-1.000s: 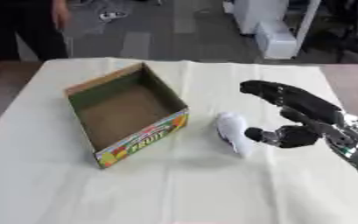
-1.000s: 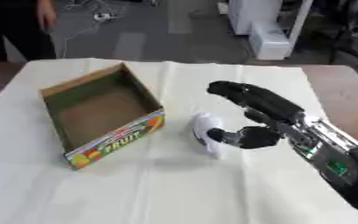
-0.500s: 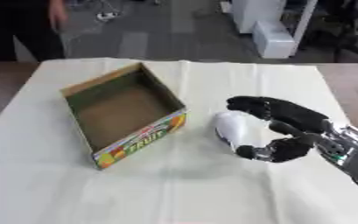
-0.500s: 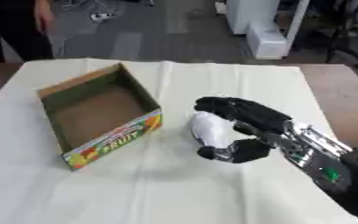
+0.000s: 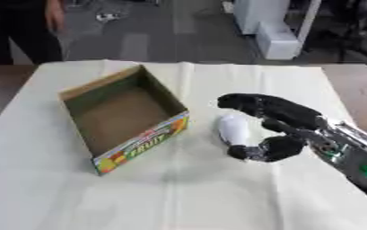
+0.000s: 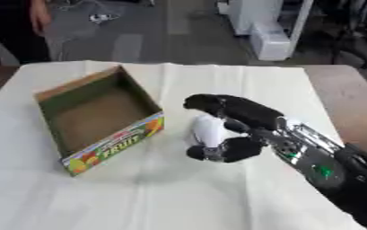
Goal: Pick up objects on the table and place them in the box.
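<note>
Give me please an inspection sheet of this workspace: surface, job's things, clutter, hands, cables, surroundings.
Surface: table under a cream cloth, creased.
Job's things: open cardboard box, fruit print on its side, nothing visible inside; white rounded object on the cloth, right of the box.
Clutter: nothing seen.
Hands: right hand open at the white rounded object, fingers over its top, thumb below; left hand not in view.
Cables: white power strip and cord on the floor beyond the table.
Surroundings: grey floor, white cabinet beyond the table.

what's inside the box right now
Nothing visible: the box shows only its bare brown floor. The near wall hides the strip of floor behind it. The white object lies outside, under the right hand.
</note>
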Controlling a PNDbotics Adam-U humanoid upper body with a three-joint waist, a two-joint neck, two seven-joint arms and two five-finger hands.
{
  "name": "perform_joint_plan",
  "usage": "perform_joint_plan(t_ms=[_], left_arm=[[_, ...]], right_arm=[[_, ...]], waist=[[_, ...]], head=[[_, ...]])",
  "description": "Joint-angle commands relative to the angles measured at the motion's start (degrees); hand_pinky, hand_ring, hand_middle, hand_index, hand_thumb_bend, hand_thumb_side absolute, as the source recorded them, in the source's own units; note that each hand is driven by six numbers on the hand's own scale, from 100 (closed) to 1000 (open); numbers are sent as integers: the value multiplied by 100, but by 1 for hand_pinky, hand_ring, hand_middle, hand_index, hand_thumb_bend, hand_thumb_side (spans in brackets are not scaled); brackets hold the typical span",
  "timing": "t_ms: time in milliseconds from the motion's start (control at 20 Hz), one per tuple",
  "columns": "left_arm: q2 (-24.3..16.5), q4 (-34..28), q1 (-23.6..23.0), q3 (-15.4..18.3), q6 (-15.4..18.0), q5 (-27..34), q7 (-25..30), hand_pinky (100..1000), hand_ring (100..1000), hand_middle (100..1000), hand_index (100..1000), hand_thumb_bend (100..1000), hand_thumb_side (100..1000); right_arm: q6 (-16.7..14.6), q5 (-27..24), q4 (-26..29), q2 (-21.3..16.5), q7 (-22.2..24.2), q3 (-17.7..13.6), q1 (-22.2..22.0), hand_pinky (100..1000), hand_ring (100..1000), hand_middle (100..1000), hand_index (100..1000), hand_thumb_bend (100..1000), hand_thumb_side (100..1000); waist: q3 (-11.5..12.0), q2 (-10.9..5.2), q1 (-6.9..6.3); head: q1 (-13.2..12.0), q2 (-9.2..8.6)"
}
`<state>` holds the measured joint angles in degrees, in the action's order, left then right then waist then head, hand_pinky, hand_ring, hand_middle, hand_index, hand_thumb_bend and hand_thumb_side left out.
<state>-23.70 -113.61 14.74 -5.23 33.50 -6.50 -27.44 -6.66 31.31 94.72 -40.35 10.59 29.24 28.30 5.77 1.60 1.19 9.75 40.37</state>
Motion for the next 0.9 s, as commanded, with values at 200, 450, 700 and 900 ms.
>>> perform_joint_plan(t_ms=[200, 450, 700, 900], left_arm=[[-114, -98, 18, -13, -9, 11, 26, 676, 642, 780, 838, 232, 741], [-102, -98, 3, -23, -12, 4, 38, 674, 641, 779, 838, 232, 742], [-96, -98, 5, -29, -10, 2, 43, 674, 641, 779, 838, 232, 742], [-88, -98, 29, -28, -7, 9, 40, 675, 642, 779, 838, 234, 742]], right_arm=[[-9, 629, -885, 479, -329, -244, 301, 931, 898, 964, 1000, 611, 1000], [-42, 971, -1483, 857, -548, -293, 387, 933, 896, 962, 999, 611, 1000], [-135, 1091, -1874, 1056, -710, -321, 397, 935, 891, 960, 997, 618, 1000], [-177, 1075, -2046, 1185, -779, -303, 336, 940, 890, 959, 997, 624, 1000]], waist=[[-16, -73, -20], [-16, -58, -36], [-12, -52, -41], [8, -45, -43]], head=[[129, -12], [174, 11], [191, 16], [202, 10]])
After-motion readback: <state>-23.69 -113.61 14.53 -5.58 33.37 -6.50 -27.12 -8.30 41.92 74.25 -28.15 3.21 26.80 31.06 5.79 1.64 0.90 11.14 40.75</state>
